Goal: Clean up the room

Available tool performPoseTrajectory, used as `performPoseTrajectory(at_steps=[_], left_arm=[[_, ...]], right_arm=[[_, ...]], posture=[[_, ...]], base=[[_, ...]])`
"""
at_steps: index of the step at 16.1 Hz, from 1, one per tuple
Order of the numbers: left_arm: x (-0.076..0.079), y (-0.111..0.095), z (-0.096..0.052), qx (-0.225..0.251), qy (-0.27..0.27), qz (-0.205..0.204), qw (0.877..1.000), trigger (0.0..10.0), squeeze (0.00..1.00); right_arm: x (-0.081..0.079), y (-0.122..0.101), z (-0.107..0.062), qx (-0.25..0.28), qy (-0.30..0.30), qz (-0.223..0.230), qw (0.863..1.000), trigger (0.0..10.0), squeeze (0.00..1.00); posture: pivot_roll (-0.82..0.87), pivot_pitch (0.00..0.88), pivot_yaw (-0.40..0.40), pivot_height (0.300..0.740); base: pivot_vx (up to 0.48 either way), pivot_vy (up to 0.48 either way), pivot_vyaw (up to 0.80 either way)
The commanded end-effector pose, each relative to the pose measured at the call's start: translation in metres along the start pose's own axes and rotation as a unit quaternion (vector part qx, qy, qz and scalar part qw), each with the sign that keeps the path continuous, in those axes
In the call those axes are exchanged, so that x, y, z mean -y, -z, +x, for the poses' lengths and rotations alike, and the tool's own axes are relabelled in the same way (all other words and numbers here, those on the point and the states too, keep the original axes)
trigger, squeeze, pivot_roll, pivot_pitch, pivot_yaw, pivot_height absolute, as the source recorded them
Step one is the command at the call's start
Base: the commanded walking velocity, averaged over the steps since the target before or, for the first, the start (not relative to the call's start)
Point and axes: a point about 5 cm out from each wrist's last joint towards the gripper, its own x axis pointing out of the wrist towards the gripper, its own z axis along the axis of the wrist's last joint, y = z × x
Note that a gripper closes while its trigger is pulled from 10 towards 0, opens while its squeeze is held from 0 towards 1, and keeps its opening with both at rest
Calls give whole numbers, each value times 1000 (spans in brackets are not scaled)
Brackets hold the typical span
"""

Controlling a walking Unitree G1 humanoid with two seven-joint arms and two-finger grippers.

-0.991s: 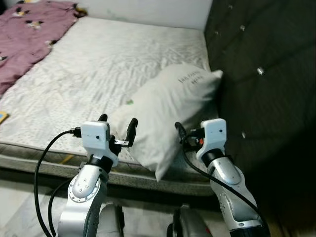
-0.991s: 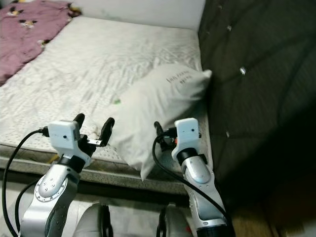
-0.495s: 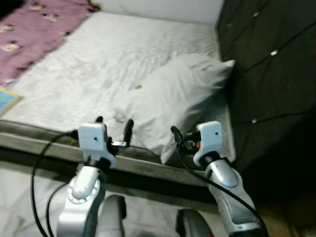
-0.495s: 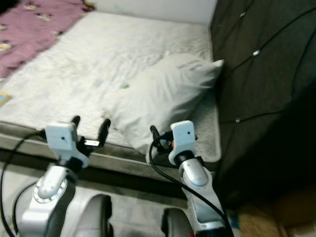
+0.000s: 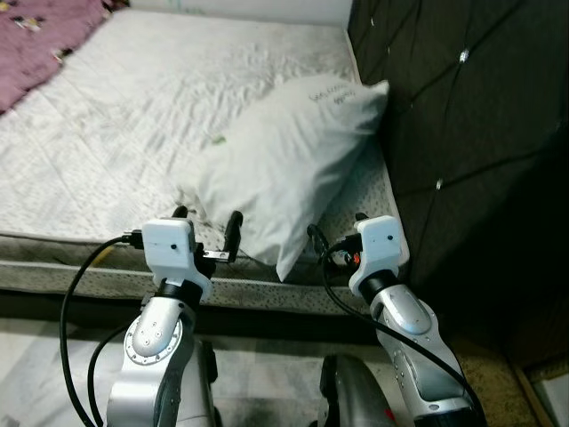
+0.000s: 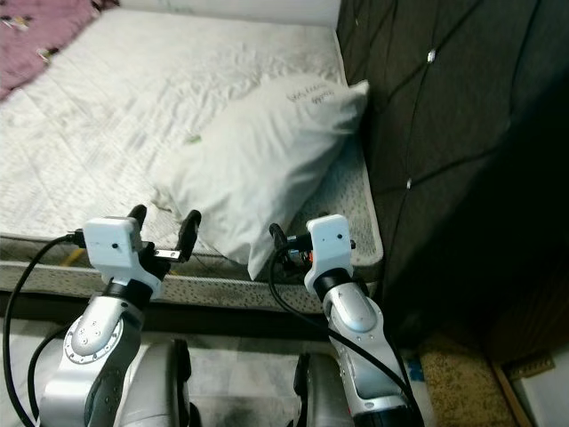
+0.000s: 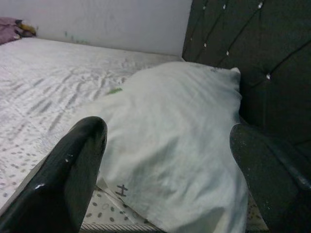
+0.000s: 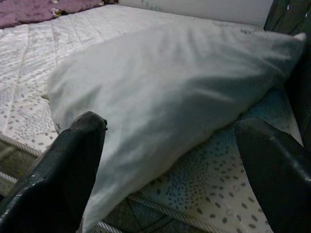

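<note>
Both grippers hover at the near edge of the mattress [image 5: 133,142] with fingers spread and holding nothing, the left gripper [image 5: 207,233] facing the white pillow's [image 5: 284,169] near corner on the robot's left, the right gripper [image 6: 280,245] just short of its lowest corner. One long axis matters here: the pillow lies slantwise, from that near corner by the mattress edge up to its far end against the dark tufted headboard [image 5: 462,116] (printed lettering sits near that end). Judging by this, the right gripper is nearer the pillow, which lies straight ahead between the two arms, so a two-handed grasp looks feasible.
</note>
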Motion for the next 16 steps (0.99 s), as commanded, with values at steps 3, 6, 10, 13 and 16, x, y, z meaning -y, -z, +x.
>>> performPoseTrajectory(at_steps=[3,6,10,13,16], left_arm=[[-2,-1,2,2,-6,8,1000,10000,0],[-2,-3,3,7,-4,6,1000,10000,0],[1,-3,2,11,5,9,1000,10000,0],[0,-4,4,13,9,11,1000,10000,0],[0,-3,4,12,11,12,1000,10000,0]], right_arm=[[1,0,2,-3,-3,0,1000,10000,0],[1,-1,3,-2,-5,-1,1000,10000,0],[0,-3,4,6,-7,-1,1000,10000,0],[0,-4,5,10,-7,-3,1000,10000,0],[-2,-4,5,10,-16,-5,1000,10000,0]], posture=[[-24,141,-46,530],[-24,144,-47,503],[-22,144,-44,499],[-23,143,-40,499],[-22,141,-41,499]], base=[[0,0,0],[0,0,0],[335,0,0],[439,0,0],[480,0,0]])
